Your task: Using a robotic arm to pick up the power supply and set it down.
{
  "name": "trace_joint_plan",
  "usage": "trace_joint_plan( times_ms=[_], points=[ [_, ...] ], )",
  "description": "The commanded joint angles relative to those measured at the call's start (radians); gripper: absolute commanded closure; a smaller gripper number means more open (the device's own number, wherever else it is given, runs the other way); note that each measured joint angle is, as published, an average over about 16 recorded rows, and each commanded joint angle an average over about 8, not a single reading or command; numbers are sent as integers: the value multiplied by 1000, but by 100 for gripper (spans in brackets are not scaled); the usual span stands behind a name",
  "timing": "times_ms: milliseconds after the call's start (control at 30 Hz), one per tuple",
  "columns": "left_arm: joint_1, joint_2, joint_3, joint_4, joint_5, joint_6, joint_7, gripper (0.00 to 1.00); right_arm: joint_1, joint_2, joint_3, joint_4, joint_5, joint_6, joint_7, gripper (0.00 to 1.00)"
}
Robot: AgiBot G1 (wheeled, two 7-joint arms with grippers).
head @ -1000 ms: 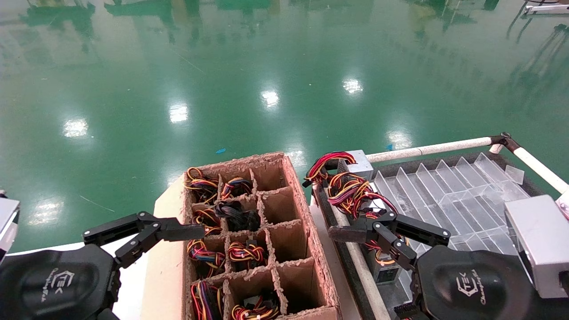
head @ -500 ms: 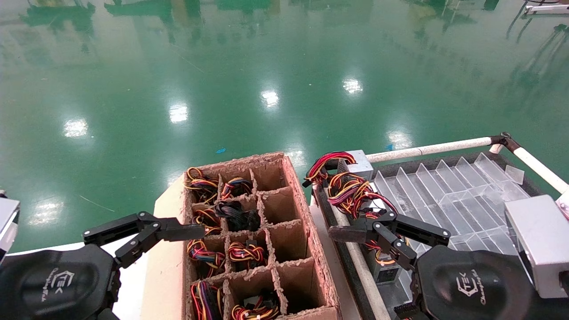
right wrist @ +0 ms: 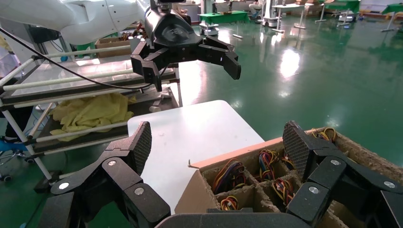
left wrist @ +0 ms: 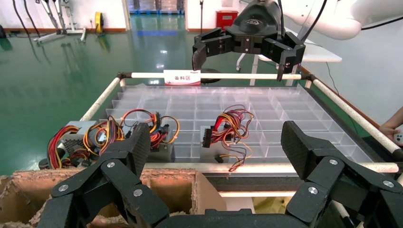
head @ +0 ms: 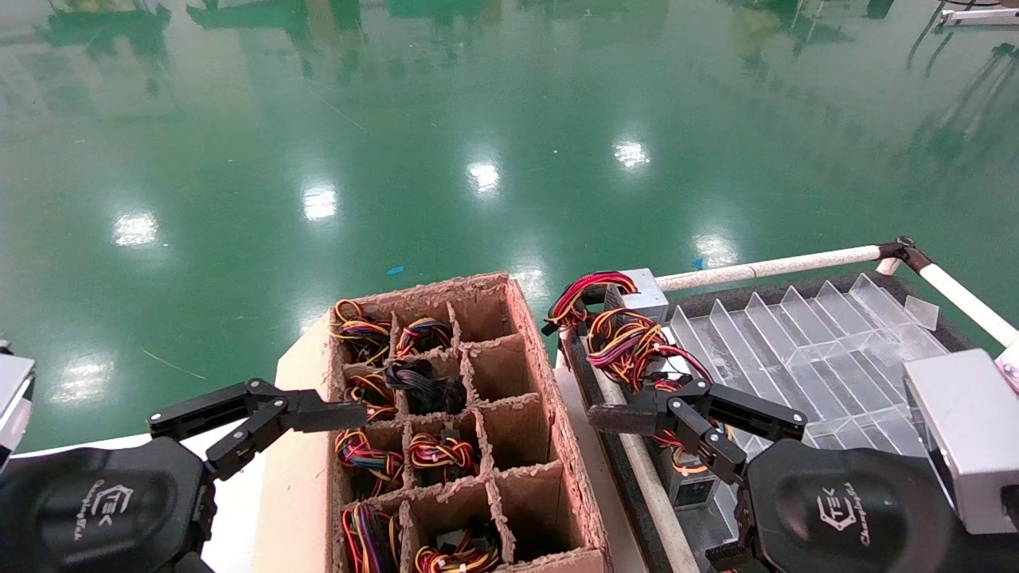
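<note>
Both claws spread wide, nothing in either.

Left claw (head: 259,418) hovers at the left edge of the carton (head: 557,446), over the white bench (head: 231,517). Right claw (head: 661,446) hovers over the near-left corner of the clear tray (head: 828,350), above the rail (head: 649,485) and a grey box (head: 689,485) with coloured wires.

Carton is a cardboard grid of cells. Right column looks empty; most of the others hold red/yellow/orange wire bundles (head: 442,452).

Power supply (head: 422,380): its all-black cable bundle sits in the middle column, second cell from the far end. Its grey body isn't visible from the head view. Neither claw is touching it.

Tray sits right of the carton, clear dividers, white tube frame (head: 764,267). Two more grey units with coloured wires (head: 629,334) at its far-left corner. In the left wrist view, the grey box below the right claw lies with its loose wires by the tray's near rail, and there is a label card (left wrist: 182,77) on the far rail.

Green glossy floor (head: 478,119) beyond.
</note>
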Motion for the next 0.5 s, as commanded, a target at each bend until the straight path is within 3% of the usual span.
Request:
trace_joint_plan(
  times_ms=[33,500],
  points=[
    [0,0,0,0,0,0,0,0,0,0,0,0,0,0,0,0],
    [0,0,0,0,0,0,0,0,0,0,0,0,0,0,0,0]
  ],
)
